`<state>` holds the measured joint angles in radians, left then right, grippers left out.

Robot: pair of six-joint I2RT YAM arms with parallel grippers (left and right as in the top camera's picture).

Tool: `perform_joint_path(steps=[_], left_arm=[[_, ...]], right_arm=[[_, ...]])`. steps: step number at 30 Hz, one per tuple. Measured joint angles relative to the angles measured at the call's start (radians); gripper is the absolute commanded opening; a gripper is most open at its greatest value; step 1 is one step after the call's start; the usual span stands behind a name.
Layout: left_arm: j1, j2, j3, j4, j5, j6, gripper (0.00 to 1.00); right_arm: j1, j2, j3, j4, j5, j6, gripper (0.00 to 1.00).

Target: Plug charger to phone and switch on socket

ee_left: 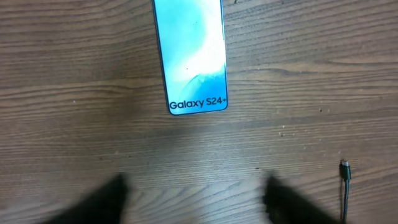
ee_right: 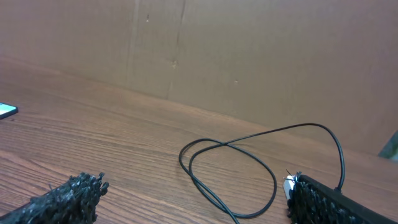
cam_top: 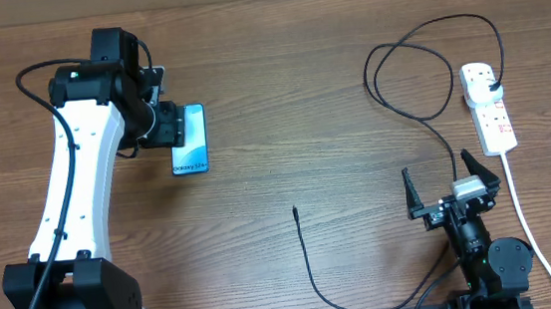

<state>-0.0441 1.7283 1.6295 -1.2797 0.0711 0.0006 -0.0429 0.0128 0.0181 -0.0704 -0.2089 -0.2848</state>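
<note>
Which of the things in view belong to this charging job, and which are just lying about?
Job: Galaxy S24+ phone; black charger cable; white power strip.
Lying about: no loose extras; only the wooden table and the strip's white cord.

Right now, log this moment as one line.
left end effector open near phone | right end effector open, empty | charger tip on table, not in phone | socket untouched

Brown wood-grain tabletop [cam_top: 283, 124]: spans the whole overhead view, grain running 9 to 3 o'clock. Plain brown board wall [ee_right: 249, 56]: stands along the tabletop's far edge at 12 o'clock in the right wrist view, and shows one vertical seam [ee_right: 184, 37].
</note>
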Motion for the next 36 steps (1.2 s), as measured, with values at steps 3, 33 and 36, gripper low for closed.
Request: perform_joint_path(steps=[3, 33, 36], left_arm=[[0.000, 0.000, 0.000, 0.001, 0.000, 0.003, 1.00], [-0.107, 0.188, 0.002, 0.073, -0.015, -0.139, 1.00], [-0.107, 0.225, 0.002, 0.076, -0.015, -0.152, 1.00]], right_arm=[[0.000, 0.000, 0.000, 0.001, 0.000, -0.001, 1.00], [0.000, 0.000, 0.000, 0.000, 0.000, 0.000, 1.00], [0.000, 0.000, 0.000, 0.000, 0.000, 0.000, 1.00]])
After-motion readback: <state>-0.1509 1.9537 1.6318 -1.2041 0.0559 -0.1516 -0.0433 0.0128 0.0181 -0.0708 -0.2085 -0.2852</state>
